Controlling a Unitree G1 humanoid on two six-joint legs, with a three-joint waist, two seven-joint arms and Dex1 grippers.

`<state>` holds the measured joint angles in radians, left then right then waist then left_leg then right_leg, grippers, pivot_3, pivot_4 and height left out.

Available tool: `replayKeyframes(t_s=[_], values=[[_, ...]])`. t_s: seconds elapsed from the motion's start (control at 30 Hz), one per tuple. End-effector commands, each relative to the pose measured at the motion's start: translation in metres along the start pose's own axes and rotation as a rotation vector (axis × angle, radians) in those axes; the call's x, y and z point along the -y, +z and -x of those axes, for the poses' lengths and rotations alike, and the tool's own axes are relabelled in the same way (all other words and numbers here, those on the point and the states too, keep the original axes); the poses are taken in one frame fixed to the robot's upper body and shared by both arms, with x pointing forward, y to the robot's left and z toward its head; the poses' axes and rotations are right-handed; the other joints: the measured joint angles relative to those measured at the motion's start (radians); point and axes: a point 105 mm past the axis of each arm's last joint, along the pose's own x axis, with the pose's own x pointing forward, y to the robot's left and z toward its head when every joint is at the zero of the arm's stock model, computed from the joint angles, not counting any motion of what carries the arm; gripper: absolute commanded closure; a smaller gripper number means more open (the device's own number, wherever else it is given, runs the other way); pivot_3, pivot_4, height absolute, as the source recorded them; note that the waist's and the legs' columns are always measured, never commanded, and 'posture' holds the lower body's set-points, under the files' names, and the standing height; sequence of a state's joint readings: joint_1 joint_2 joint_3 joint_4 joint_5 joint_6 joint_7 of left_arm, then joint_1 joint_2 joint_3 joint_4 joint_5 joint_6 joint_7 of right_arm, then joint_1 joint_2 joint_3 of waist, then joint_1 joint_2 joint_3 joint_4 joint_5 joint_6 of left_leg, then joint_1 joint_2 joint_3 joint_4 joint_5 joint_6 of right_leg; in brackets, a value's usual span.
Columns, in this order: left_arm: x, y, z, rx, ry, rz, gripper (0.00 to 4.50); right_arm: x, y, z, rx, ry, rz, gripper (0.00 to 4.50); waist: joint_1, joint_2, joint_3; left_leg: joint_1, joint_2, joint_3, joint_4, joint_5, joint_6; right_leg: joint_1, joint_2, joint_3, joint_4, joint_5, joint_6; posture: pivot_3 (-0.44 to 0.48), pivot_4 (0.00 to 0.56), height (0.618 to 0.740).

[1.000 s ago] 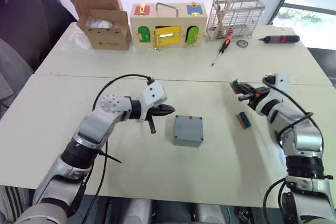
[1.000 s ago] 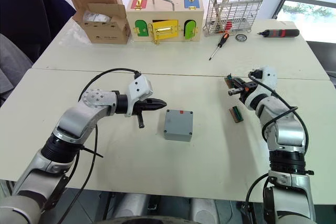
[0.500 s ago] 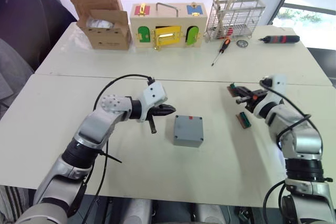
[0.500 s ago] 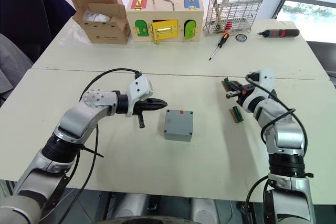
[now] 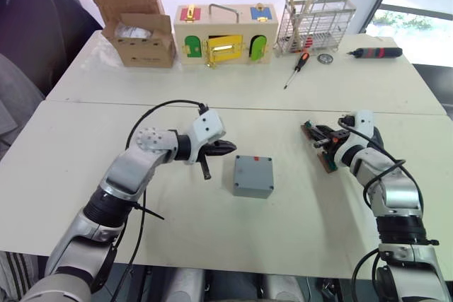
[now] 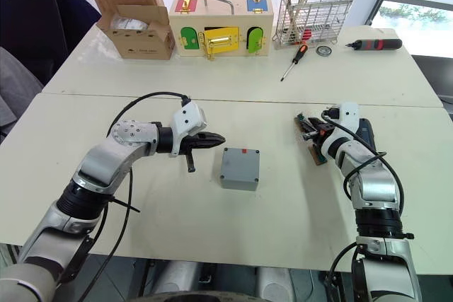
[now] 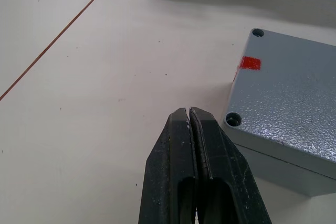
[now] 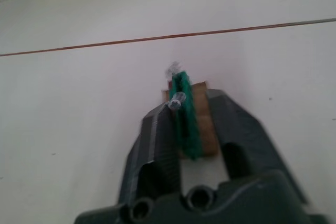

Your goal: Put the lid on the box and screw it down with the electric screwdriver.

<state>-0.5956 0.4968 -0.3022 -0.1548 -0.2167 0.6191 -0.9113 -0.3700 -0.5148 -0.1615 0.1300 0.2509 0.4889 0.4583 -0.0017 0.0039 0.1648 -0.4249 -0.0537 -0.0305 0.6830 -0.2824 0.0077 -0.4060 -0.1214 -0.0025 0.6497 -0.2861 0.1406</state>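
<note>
Other Things on the Counter

At the far side of the counter stand a cardboard carton, a wooden box with coloured doors and a wire rack. A red-handled screwdriver lies near the rack.

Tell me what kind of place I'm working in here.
Probably a robot test or training lab, not a real workshop: white tables pushed together, a wooden latch box with coloured doors, a wire rack and a cardboard carton laid out along the far edge, with a grey box in front.
</note>
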Motion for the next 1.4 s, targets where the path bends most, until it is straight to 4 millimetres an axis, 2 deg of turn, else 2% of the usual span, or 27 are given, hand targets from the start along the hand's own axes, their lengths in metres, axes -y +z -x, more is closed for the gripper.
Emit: replayKeyframes(t_s=[0.03, 0.4, 0.6, 0.7, 0.73, 0.83, 0.87, 1.13, 1.4], values=[[-0.001, 0.007, 0.002, 0.018, 0.008, -0.033, 4.5, 0.003, 0.011, 0.002, 0.038, -0.011, 0.015, 1.67, -0.002, 0.0, 0.0, 0.0, 0.0, 0.0, 0.0, 0.0, 0.0, 0.0, 0.0, 0.0, 0.0, 0.0, 0.0, 0.0, 0.15, 0.735], [-0.001, 0.007, 0.0, 0.018, 0.003, -0.034, 4.5, -0.005, 0.03, 0.004, 0.121, 0.018, -0.026, 1.67, -0.01, 0.0, 0.0, 0.0, 0.0, 0.0, 0.0, 0.0, 0.0, 0.0, 0.0, 0.0, 0.0, 0.0, 0.0, 0.0, 0.15, 0.735], [-0.001, 0.006, 0.0, 0.018, 0.003, -0.032, 4.5, -0.007, 0.029, 0.001, 0.117, 0.024, -0.026, 1.67, -0.01, 0.0, 0.0, 0.0, 0.0, 0.0, 0.0, 0.0, 0.0, 0.0, 0.0, 0.0, 0.0, 0.0, 0.0, 0.0, 0.15, 0.735], [0.0, 0.006, 0.0, 0.018, 0.003, -0.031, 4.5, -0.007, 0.028, 0.001, 0.111, 0.024, -0.022, 2.26, -0.01, 0.0, 0.0, 0.0, 0.0, 0.0, 0.0, 0.0, 0.0, 0.0, 0.0, 0.0, 0.0, 0.0, 0.0, 0.0, 0.15, 0.735], [0.0, 0.006, 0.0, 0.018, 0.003, -0.031, 4.5, -0.007, 0.027, 0.001, 0.111, 0.024, -0.022, 2.65, -0.01, 0.0, 0.0, 0.0, 0.0, 0.0, 0.0, 0.0, 0.0, 0.0, 0.0, 0.0, 0.0, 0.0, 0.0, 0.0, 0.15, 0.735], [0.001, 0.005, -0.001, 0.015, 0.0, -0.03, 4.5, -0.007, 0.028, 0.001, 0.117, 0.022, -0.025, 4.22, -0.01, 0.0, 0.0, 0.0, 0.0, 0.0, 0.0, 0.0, 0.0, 0.0, 0.0, 0.0, 0.0, 0.0, 0.0, 0.0, 0.15, 0.735], [0.002, 0.004, -0.001, 0.014, -0.001, -0.03, 4.5, -0.007, 0.029, 0.001, 0.117, 0.022, -0.025, 4.43, -0.01, 0.0, 0.0, 0.0, 0.0, 0.0, 0.0, 0.0, 0.0, 0.0, 0.0, 0.0, 0.0, 0.0, 0.0, 0.0, 0.15, 0.735], [0.003, 0.003, -0.001, 0.009, -0.006, -0.032, 4.5, -0.008, 0.027, 0.002, 0.112, 0.022, -0.025, 4.43, -0.01, 0.0, 0.0, 0.0, 0.0, 0.0, 0.0, 0.0, 0.0, 0.0, 0.0, 0.0, 0.0, 0.0, 0.0, 0.0, 0.15, 0.735], [0.005, 0.004, -0.003, 0.011, -0.014, -0.032, 4.5, -0.006, 0.041, 0.007, 0.161, 0.016, -0.105, 4.43, -0.01, 0.0, 0.0, 0.0, 0.0, 0.0, 0.0, 0.0, 0.0, 0.0, 0.0, 0.0, 0.0, 0.0, 0.0, 0.0, 0.15, 0.735]])
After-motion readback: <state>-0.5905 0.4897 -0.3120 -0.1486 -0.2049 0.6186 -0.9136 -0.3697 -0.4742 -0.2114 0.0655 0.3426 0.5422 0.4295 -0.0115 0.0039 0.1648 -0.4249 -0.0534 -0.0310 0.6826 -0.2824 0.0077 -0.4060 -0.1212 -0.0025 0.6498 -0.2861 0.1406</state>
